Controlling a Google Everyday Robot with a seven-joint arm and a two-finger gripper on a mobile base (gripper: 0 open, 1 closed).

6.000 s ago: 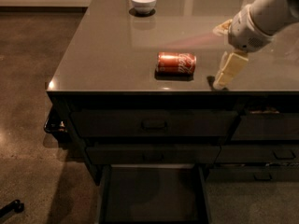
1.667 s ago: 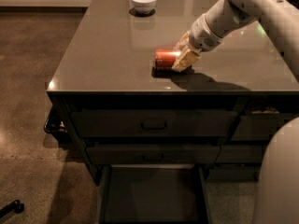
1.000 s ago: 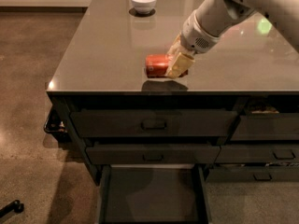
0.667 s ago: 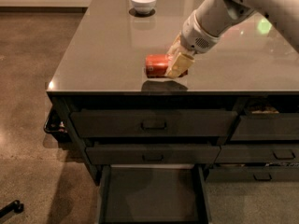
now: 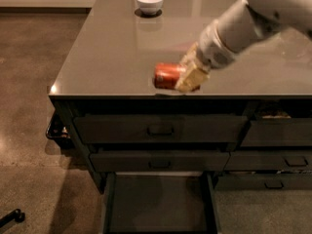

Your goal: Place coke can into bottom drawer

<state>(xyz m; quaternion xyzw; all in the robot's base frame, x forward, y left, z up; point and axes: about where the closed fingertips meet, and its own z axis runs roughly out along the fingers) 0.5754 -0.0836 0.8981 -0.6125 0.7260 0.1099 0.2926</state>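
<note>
The coke can point(image 5: 167, 76) is red-orange and lies on its side, held over the grey counter point(image 5: 107, 57) close to its front edge. My gripper point(image 5: 191, 75) comes in from the upper right and is shut on the can's right end, which its pale fingers point(image 5: 187, 81) cover. The bottom drawer point(image 5: 158, 206) stands pulled open below the counter, a wide dark tray with nothing in it, straight under the can and well lower.
A white bowl point(image 5: 149, 1) sits at the counter's far edge. Two shut wide drawers with handles point(image 5: 161, 129) are above the open one. Narrower drawers point(image 5: 278, 133) stand at the right. A small black object point(image 5: 12, 216) lies on the floor at the lower left.
My gripper went from beside the lying can to shut on it and has now brought it slightly forward toward the counter's front edge.
</note>
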